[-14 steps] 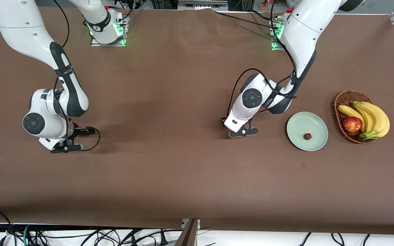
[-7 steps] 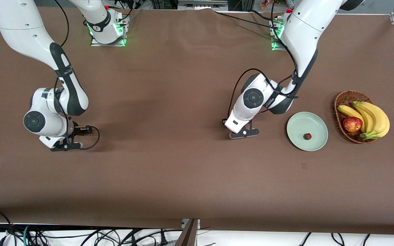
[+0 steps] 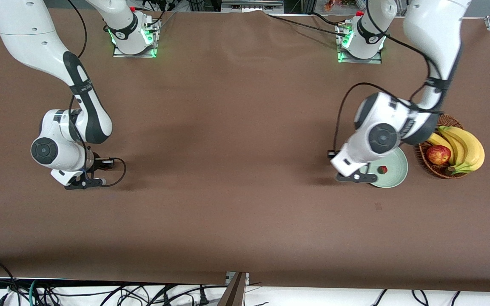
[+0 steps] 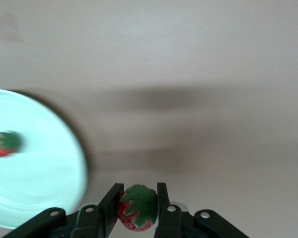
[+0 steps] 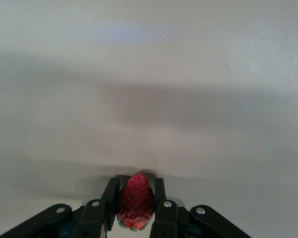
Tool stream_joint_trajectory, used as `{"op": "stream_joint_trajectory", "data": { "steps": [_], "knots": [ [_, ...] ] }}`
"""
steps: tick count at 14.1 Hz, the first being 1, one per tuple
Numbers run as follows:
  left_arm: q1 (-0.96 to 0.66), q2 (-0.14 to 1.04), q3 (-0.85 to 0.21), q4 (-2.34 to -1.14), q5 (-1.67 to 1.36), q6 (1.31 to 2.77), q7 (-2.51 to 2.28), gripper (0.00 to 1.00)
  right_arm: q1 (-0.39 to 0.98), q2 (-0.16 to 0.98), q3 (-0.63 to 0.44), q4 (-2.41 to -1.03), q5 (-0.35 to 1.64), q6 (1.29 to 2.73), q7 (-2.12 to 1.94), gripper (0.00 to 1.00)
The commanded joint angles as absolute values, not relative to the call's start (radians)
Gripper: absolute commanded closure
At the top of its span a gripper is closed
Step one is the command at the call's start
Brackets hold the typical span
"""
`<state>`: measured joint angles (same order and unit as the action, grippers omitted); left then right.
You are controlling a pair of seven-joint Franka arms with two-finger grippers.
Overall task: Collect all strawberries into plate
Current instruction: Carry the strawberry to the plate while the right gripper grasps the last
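- Front view: left gripper (image 3: 357,177) now at the plate's (image 3: 398,175) rim, carried over from mid-table, where it hung a second ago. One strawberry already on the plate (image 3: 382,169), just as before. Basket (image 3: 430,121) with bananas (image 3: 462,146) and an apple (image 3: 438,154) beside the plate, toward the left arm's end of the table, unchanged. Right gripper (image 3: 84,183) low over the cloth toward the right arm's end of the table, barely shifted; fingers not readable from here.
- Left wrist view: left gripper clamped on a second strawberry (image 4: 137,207), green cap facing the camera; plate edge close by, the resting berry in sight on it. Likely reading: delivery nearly due, with only a short move over the dish and a release left.
- Right wrist view: right gripper closed within the last second from wide open onto the third strawberry (image 5: 136,201), pinched between both fingers just above the cloth. Likely reading: pick just secured, lift and long carry to the plate not yet done.
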<state>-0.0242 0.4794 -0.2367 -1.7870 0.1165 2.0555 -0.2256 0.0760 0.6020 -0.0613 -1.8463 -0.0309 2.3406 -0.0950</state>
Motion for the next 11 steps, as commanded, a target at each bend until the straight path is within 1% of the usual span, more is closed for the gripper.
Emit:
{"op": "stream_joint_trajectory", "data": {
  "steps": [1,3,4,5,6,7,8,9,11],
  "knots": [
    [0.098,0.454,-0.249,-1.818,0.140,2.036,0.027,0.87,0.107,0.630,0.009,-1.739,-0.006,2.333,0.012,0.95],
    [0.172,0.471,-0.250,-1.835,0.140,2.051,0.147,0.86,0.152,0.688,0.072,-1.646,0.015,2.333,0.175,0.95],
    [0.184,0.477,-0.252,-1.860,0.140,2.083,0.184,0.83,0.196,0.718,0.090,-1.603,0.017,2.333,0.278,0.95],
    [0.184,0.474,-0.250,-1.912,0.140,2.135,0.186,0.82,0.257,0.747,0.094,-1.554,0.017,2.333,0.389,0.95],
    [0.195,0.472,-0.249,-1.963,0.140,2.207,0.193,0.75,0.321,0.782,0.094,-1.495,0.015,2.333,0.491,0.95],
    [0.219,0.471,-0.250,-2.009,0.140,2.267,0.193,0.70,0.384,0.825,0.094,-1.424,0.015,2.333,0.600,0.95],
    [0.224,0.468,-0.250,-2.023,0.140,2.287,0.193,0.32,0.449,0.874,0.094,-1.351,0.015,2.333,0.706,0.95],
    [0.225,0.462,-0.252,-2.022,0.140,2.281,0.195,0.00,0.506,0.917,0.094,-1.279,0.015,2.333,0.804,0.95],
    [0.224,0.446,-0.258,-2.002,0.140,2.237,0.193,0.00,0.596,0.980,0.094,-1.156,0.015,2.335,0.944,0.95]
  ]
}}
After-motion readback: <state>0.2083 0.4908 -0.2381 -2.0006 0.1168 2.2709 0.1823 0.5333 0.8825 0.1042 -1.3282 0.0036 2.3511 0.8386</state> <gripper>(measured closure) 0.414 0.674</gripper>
